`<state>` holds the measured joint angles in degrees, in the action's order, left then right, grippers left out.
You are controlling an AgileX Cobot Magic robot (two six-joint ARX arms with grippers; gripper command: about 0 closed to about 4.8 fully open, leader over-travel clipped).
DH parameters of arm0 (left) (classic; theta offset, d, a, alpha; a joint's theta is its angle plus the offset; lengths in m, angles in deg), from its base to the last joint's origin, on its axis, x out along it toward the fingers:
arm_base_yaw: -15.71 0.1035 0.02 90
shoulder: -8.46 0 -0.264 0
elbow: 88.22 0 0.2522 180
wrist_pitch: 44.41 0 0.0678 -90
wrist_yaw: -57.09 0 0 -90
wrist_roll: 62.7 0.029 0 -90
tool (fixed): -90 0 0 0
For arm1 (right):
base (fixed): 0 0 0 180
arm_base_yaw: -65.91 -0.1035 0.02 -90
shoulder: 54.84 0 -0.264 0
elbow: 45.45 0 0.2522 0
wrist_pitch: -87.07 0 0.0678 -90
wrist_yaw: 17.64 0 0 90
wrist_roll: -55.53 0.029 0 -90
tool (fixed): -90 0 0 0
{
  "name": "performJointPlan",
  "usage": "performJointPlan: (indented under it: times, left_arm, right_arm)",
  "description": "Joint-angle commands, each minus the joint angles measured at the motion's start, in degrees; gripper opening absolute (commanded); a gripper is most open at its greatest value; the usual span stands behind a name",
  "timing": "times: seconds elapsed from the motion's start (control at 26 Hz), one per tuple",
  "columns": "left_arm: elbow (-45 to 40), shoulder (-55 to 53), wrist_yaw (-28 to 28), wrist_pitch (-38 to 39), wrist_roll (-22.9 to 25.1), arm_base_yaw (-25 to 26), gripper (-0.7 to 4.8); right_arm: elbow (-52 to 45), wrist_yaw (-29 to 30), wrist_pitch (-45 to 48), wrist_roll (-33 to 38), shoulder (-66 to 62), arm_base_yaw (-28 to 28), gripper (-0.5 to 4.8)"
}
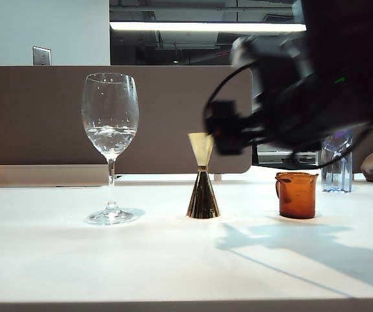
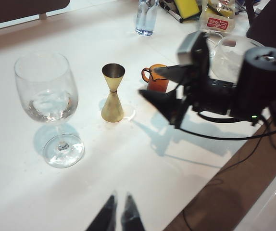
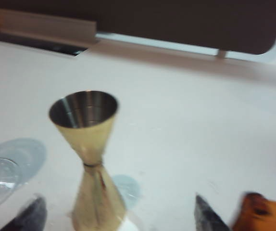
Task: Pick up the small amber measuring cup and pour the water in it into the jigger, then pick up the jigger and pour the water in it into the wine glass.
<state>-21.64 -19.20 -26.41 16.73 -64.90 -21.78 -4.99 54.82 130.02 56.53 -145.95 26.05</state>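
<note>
Now wine glass [image 1: 110, 123] w/ water; jigger [image 1: 203, 177] upright.

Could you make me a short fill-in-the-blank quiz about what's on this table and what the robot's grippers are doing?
1. Between the wine glass and the small amber measuring cup stands the ____.
2. The water sits in the ____.
3. The right gripper, above the table near the jigger, is open and holds ____.
4. The left gripper, high over the table, is ____.

Answers: jigger; wine glass; nothing; shut
</note>
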Motion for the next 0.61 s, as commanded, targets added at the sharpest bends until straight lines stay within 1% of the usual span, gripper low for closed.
performJointPlan:
  times: [0.04, 0.12, 0.19, 0.27, 0.31, 0.35, 0.5, 0.61]
  left_arm:
    - [0.2, 0.0, 0.2, -0.7, 0.2, 0.0, 0.26]
    - [0.2, 0.0, 0.2, -0.7, 0.2, 0.0, 0.26]
    - [0.2, 0.0, 0.2, -0.7, 0.2, 0.0, 0.26]
    - [0.2, 0.0, 0.2, -0.7, 0.2, 0.0, 0.26]
    - [0.2, 0.0, 0.2, -0.7, 0.2, 0.0, 0.26]
    - [0.2, 0.0, 0.2, -0.7, 0.2, 0.0, 0.26]
    - [0.2, 0.0, 0.2, -0.7, 0.2, 0.0, 0.26]
    - [0.2, 0.0, 0.2, -0.7, 0.2, 0.0, 0.26]
  right_arm:
    - [-6.0, -2.1, 0.0, -1.0, 7.8, 0.1, 3.39]
    - [-9.2, -1.9, -0.9, -1.0, 12.7, 0.1, 2.57]
    - [-12.4, -1.8, -3.6, -1.0, 19.0, 0.0, 1.59]
    - [-13.9, -1.8, -7.8, -1.0, 24.2, 0.1, 0.62]
    - [-14.1, -1.6, -12.0, -1.0, 27.1, 0.1, 0.13]
    - [-14.0, -1.5, -15.3, -1.0, 29.4, 0.1, -0.07]
    - [-14.0, -1.6, -26.9, -1.0, 38.4, 0.1, -0.05]
    - [-14.9, -2.0, -27.4, -1.0, 41.1, 0.3, -0.05]
